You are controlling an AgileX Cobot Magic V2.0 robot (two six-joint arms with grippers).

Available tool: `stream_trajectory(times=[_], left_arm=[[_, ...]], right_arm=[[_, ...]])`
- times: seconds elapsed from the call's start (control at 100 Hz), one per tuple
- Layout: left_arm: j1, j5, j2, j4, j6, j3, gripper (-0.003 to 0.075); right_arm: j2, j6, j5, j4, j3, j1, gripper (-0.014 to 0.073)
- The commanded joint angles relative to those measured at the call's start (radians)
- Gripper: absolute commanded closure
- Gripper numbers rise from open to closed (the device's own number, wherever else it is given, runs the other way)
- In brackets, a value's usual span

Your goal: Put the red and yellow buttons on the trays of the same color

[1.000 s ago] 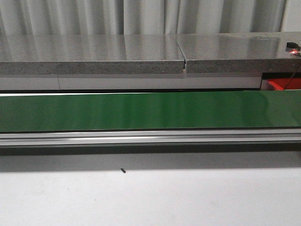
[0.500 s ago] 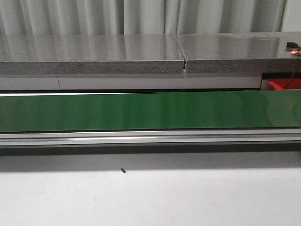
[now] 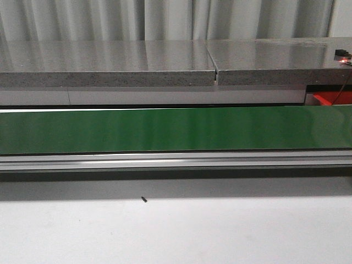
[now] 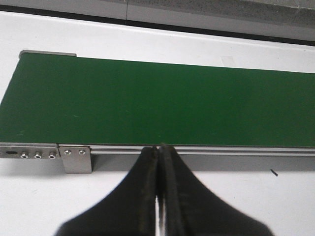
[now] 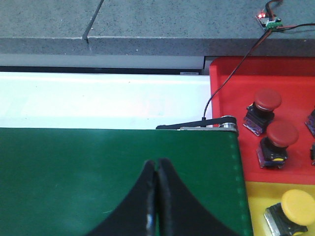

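- Where the green conveyor belt [image 5: 118, 182] ends on the robot's right, a red tray [image 5: 231, 98] sits just beside it, holding two red buttons [image 5: 268, 101] [image 5: 282, 133] on dark bases; two more things at the tray's edge are cut off.
- Next to the red tray lies a yellow tray [image 5: 256, 196], with one yellow button [image 5: 298, 204] in it.
- Left gripper [image 4: 158, 162]: jaws pressed together, holding nothing, over the white worktop [image 4: 39, 206] near the belt's rail.
- Right gripper [image 5: 156, 177]: jaws closed and empty, above the belt.
- Front view shows the belt bare, with a sliver of red tray [image 3: 330, 99] at far right.
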Motion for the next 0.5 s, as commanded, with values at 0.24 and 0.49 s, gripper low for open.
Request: stream_trajectory(times=[0.24,0.49], left_arm=[[-0.006,-0.078,0.000,-0.005,-0.010,-0.028,0.0741],[-0.006,-0.078,0.000,-0.005,-0.010,-0.028,0.0741]], right_arm=[[-0.193,-0.009,-0.080,0.030,0.072,0.001,0.0685],[-0.333,-0.010,-0.080,0.037,0.152,0.001,0.0685]])
